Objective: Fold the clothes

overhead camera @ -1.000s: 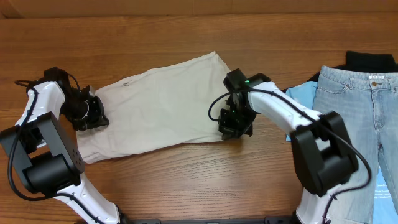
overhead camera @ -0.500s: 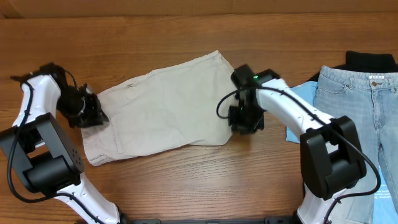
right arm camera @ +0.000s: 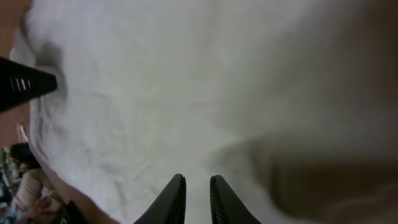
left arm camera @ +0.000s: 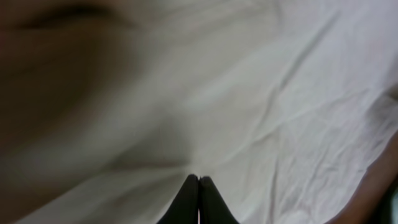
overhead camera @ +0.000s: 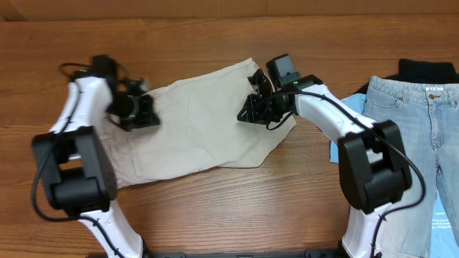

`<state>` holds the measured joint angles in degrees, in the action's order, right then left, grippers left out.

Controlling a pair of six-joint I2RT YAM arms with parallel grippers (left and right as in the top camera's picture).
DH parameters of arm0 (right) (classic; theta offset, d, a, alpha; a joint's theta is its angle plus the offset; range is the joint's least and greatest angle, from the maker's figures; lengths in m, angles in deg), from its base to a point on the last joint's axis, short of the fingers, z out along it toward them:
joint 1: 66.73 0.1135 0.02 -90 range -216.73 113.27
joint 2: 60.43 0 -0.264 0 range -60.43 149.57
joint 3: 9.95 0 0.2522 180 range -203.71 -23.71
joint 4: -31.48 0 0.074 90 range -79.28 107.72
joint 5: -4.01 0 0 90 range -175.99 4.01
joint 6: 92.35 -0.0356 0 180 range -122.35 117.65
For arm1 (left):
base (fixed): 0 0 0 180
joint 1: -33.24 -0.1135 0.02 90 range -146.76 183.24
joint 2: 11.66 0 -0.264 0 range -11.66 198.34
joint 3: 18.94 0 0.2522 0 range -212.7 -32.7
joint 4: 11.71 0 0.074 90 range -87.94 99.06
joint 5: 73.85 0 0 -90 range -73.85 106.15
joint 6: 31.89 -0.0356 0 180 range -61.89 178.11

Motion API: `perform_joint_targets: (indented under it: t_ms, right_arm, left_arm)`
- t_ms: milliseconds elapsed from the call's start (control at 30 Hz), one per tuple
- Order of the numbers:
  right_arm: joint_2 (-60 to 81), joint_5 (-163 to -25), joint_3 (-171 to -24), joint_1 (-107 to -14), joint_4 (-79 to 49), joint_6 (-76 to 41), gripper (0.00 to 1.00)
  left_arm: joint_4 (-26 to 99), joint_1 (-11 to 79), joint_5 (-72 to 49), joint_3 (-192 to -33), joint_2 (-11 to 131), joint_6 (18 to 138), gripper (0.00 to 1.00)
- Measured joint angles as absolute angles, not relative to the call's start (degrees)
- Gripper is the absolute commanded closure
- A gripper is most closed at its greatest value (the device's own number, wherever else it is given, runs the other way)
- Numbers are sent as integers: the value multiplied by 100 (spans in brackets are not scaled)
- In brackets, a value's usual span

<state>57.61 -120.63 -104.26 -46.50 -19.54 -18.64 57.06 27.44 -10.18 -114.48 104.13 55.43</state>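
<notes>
Here, the clothes [overhead camera: 201, 122], a pale beige pair of short-legged trousers, are lying across the middle of the wooden tabletop [overhead camera: 215, 208]. They are running on a slant from the lower left of the overhead frame up toward the upper centre, and the cloth is wrinkling lightly.

The left gripper [overhead camera: 138, 113] is sitting over the left part of the trousers, left of centre in the overhead frame. In the left wrist view its fingers [left arm camera: 188, 200] are pressing together with their tips meeting at the bottom centre. Pale fabric is filling nearly the whole frame beyond them, and whether any cloth is caught between the tips cannot be told.

The right gripper [overhead camera: 251, 111] is sitting over the upper right part of the trousers, just right of centre in the overhead frame. In the right wrist view its fingers [right arm camera: 171, 200] are standing slightly apart, with pale cloth showing through the narrow gap.

Well apart, at the right edge of the overhead frame, light blue jeans [overhead camera: 412, 143] are lying flat. They are overlapping a sky-blue top [overhead camera: 346, 115], and a black garment [overhead camera: 428, 70] is peeking out above them.
</notes>
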Motion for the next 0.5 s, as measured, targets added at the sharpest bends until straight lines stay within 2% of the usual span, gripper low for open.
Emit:
perform_joint_targets:
  t_ms: [167,333,500]
  right_arm:
    - [5912,-11899,-10374,-5360,-1930,-2352,82]
    - [5912,-11285,-10376,-6488,-2070,-2566,84]
    - [5909,-11210,-10431,-7183,-2686,-2570,85]
  left_arm:
    - [4840,3268,-576,-10805,10417,5919,92]
    - [4777,3264,-526,-10742,10406,6251,86]
    - [6007,3146,-255,-11212,10422,6266,78]
